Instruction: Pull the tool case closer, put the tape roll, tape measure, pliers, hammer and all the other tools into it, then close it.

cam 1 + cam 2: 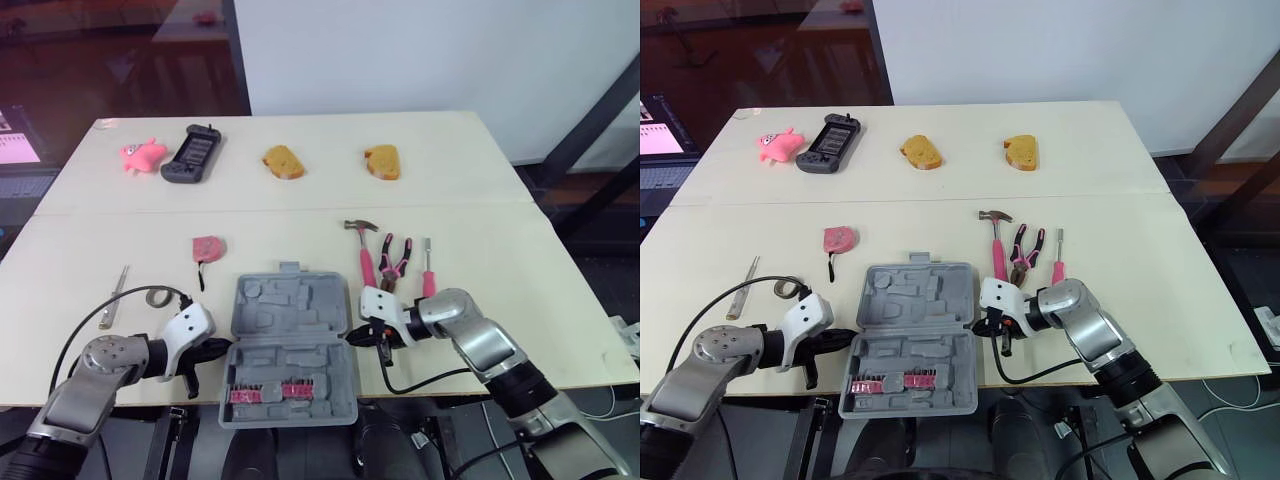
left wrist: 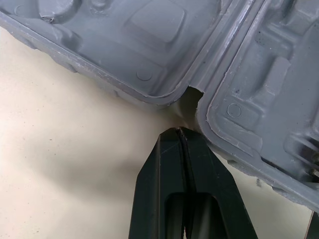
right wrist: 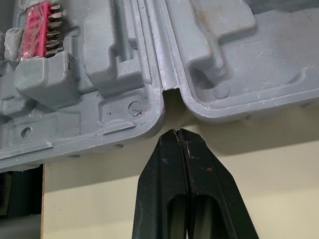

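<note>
Evidently caught at the first step, the pull. Found the case [image 1: 290, 310] lying open and flat at lower centre of the head views, its near half jutting past the near edge of the table [image 1: 480, 250], so judged the pulling all but finished. Saw the left gripper [image 1: 222, 348] at the case's left side and the right gripper [image 1: 356, 338] at its right side, each aimed inward at a hinge notch, each with fingers pressed fully together and gripping nothing. Counted nothing packed beyond two pink bit strips [image 1: 270, 392] in the near half. Found the rest out on the table: tape roll [image 1: 157, 296] at lower left, just above the left gripper; tape measure [image 1: 208, 247] up and left of the case; a thin metal rod [image 1: 113, 297] at far left; hammer [image 1: 362, 245], pliers [image 1: 395, 262] and screwdriver [image 1: 428, 270] in a row right of centre, just above the right gripper. Judged the next move to call for backing one gripper off the case, spreading its fingers and reaching for the nearest tool, perhaps after easing the case back from the edge against tipping. Could not settle contact between tips and plastic from the wrist views: touching or just short. Lost the hammer's handle end and the pliers' nose behind the right gripper. Could not judge the support under the near half, nor name the rod's kind.
</note>
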Controlling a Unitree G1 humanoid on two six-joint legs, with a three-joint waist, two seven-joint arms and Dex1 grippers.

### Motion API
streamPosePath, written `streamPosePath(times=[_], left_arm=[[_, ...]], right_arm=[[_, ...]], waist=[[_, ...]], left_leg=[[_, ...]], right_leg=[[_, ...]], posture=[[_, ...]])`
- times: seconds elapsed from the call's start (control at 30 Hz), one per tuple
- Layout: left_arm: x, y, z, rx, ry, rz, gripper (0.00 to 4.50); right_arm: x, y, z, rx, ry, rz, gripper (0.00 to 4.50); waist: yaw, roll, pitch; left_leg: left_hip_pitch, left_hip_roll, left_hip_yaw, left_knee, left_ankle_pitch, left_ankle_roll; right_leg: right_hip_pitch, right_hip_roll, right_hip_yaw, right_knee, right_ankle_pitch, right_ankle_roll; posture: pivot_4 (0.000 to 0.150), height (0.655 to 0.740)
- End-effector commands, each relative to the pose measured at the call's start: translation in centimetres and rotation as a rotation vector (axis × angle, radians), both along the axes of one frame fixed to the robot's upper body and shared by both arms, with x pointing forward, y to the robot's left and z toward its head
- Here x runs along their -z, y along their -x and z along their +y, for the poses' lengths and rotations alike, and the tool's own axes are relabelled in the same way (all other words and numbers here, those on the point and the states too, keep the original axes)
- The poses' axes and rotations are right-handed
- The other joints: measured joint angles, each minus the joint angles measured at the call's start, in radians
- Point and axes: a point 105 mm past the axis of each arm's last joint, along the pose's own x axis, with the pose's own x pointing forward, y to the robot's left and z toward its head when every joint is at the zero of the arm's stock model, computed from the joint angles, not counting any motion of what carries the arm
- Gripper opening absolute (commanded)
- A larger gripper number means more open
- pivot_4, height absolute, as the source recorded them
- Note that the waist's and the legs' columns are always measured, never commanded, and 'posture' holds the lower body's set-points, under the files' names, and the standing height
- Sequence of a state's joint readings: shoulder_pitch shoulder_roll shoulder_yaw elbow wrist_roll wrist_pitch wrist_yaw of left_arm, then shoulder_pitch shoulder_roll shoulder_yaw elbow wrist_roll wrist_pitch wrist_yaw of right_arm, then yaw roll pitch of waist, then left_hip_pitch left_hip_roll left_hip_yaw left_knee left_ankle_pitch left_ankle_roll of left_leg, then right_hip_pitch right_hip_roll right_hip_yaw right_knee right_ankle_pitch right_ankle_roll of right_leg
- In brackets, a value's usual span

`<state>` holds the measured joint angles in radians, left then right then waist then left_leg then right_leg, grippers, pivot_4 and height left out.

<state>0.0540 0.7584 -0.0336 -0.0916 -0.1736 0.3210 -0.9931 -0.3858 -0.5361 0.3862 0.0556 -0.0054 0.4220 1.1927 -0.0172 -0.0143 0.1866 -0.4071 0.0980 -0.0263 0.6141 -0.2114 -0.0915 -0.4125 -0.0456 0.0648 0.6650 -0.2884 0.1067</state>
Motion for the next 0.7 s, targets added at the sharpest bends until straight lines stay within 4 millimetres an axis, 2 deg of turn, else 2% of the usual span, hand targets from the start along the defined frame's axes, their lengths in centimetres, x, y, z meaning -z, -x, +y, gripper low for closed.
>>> streamPosePath(times=[0.03, 0.3, 0.7], left_arm=[[0.9, -0.3, 0.2, -0.033, -0.002, 0.017, 0.00], [0.6, -0.6, -1.5, 0.030, 0.031, 0.019, 0.00], [0.3, 0.3, -2.3, 0.074, 0.051, 0.051, 0.00]], right_arm=[[-0.9, -0.6, 0.2, -0.007, -0.019, -0.036, 0.03], [-0.9, -0.4, 1.1, -0.025, -0.032, -0.039, 0.03], [-0.9, 0.3, 2.0, -0.021, -0.069, -0.007, 0.03]], waist=[[0.001, 0.000, 0.000], [0.006, 0.000, 0.000], [0.003, 0.000, 0.000]], left_leg=[[0.000, 0.000, 0.000, 0.000, 0.000, 0.000], [0.000, 0.000, 0.000, 0.001, 0.000, 0.000], [0.000, 0.000, 0.000, 0.000, 0.000, 0.000]], right_leg=[[0.000, 0.000, 0.000, 0.000, 0.000, 0.000], [0.001, 0.000, 0.000, 0.000, 0.000, 0.000], [0.001, 0.000, 0.000, 0.000, 0.000, 0.001]], posture=[[0.150, 0.7238], [0.150, 0.7238], [0.150, 0.7238]])
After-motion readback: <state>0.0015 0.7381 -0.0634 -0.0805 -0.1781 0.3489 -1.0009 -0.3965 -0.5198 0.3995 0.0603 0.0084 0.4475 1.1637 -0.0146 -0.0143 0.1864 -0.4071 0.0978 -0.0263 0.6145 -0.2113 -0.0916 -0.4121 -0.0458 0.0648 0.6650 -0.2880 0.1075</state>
